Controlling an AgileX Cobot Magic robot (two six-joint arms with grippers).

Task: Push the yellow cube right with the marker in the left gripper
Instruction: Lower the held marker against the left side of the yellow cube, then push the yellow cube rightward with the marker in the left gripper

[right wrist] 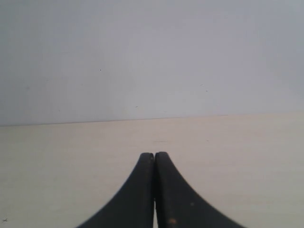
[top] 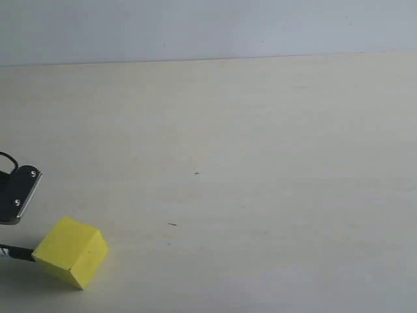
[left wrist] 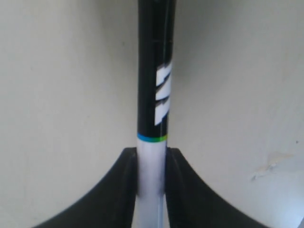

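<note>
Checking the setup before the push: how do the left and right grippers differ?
The left gripper is shut on the marker; the right gripper is shut on nothing, jaws touching. The left sits beside the yellow cube in the exterior view; the right is absent there. Both have black jaws.

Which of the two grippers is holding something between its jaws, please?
The left gripper: its jaws clamp the white barrel of the marker, while the right gripper has its jaws pressed together on nothing.
</note>
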